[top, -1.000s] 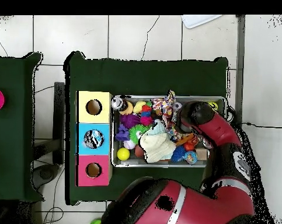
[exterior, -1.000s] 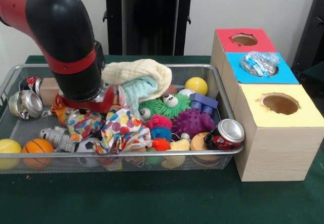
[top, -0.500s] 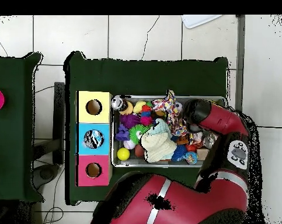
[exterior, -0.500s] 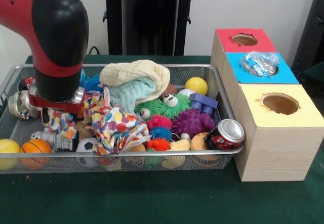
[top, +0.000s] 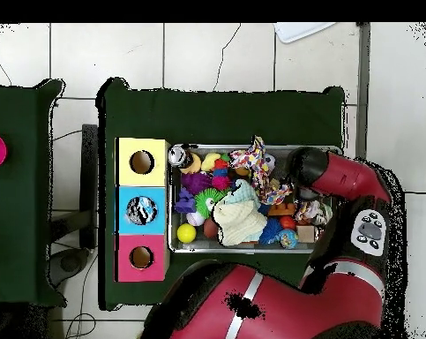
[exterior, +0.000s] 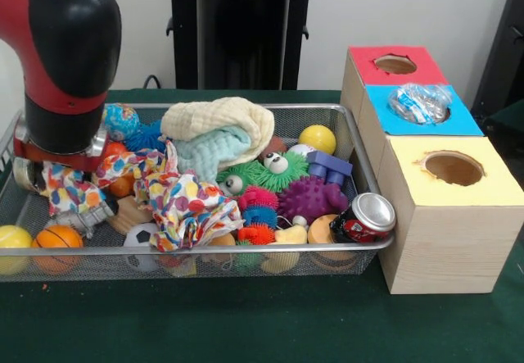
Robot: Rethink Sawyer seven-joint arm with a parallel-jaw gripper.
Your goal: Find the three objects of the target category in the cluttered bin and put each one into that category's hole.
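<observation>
End effector (exterior: 51,160): sits low at one end of the silver wire-mesh bin (exterior: 246,250), below the red and black arm (exterior: 61,60); its tips are buried in a multicoloured spotted cloth (exterior: 176,199), so whether it is open, closed or gripping cannot be told.

Target category: not identifiable from the pictures. A crushed clear plastic bottle (exterior: 419,102) already sits in the blue-topped box's hole (exterior: 419,105); the red-topped box's hole (exterior: 395,64) and the yellow-topped box's hole (exterior: 453,167) look empty.

Candidates in the bin: red drink can (exterior: 365,218) at the box end; crushed silver can (exterior: 26,174) just beside the end effector.

Step in hand, as judged: clearing cloth to uncover items. Best done by lifting the cloth free and setting it aside within the bin, without dragging the small balls over the rim.

View differences: the front view shows the cream folded towel (exterior: 221,121) draped over a mint cloth; the overhead view shows the green worktop (top: 220,110) and all three holes in line.
</observation>
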